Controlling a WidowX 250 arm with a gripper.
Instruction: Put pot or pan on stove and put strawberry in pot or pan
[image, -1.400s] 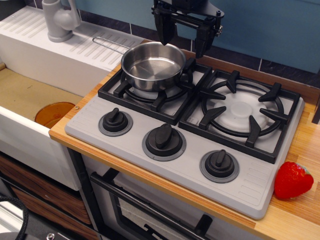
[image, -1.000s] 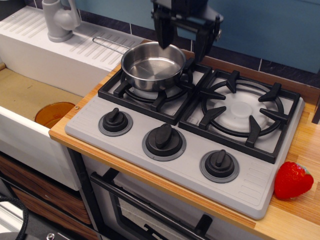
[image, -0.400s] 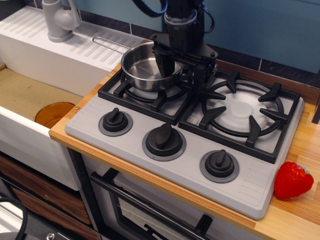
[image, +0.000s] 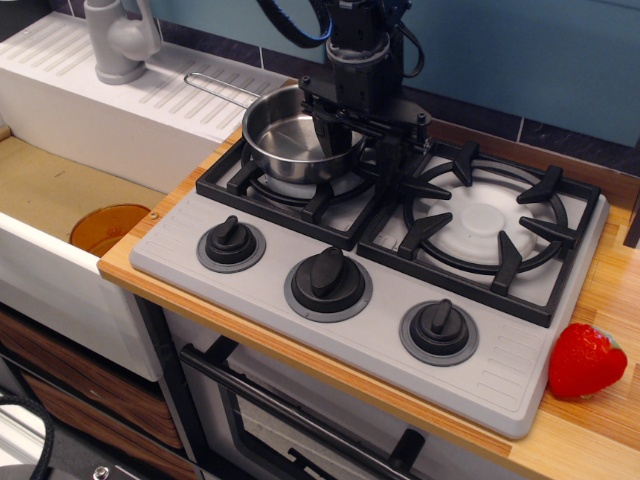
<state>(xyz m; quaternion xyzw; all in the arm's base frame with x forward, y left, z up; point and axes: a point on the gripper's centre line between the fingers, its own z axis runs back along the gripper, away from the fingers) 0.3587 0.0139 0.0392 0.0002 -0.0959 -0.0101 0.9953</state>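
Observation:
The shiny steel pan (image: 282, 142) sits on the left burner of the grey stove (image: 380, 300), its wire handle (image: 222, 89) pointing back left over the sink's drainboard. My gripper (image: 358, 150) is low over the pan's right side, open, with one finger inside the pan and the other outside its right wall, over the grate. The pan is empty. The red strawberry (image: 585, 360) lies on the wooden counter at the front right, beside the stove's corner, far from the gripper.
A white sink (image: 60, 250) with an orange drain (image: 108, 226) and a grey tap (image: 118, 40) is to the left. The right burner (image: 487, 220) has nothing on it. Three black knobs (image: 328, 280) line the stove's front. An oven door is below.
The gripper has come down from above the pan's back edge to straddle the pan's right wall, staying open. The pan and strawberry have not moved.

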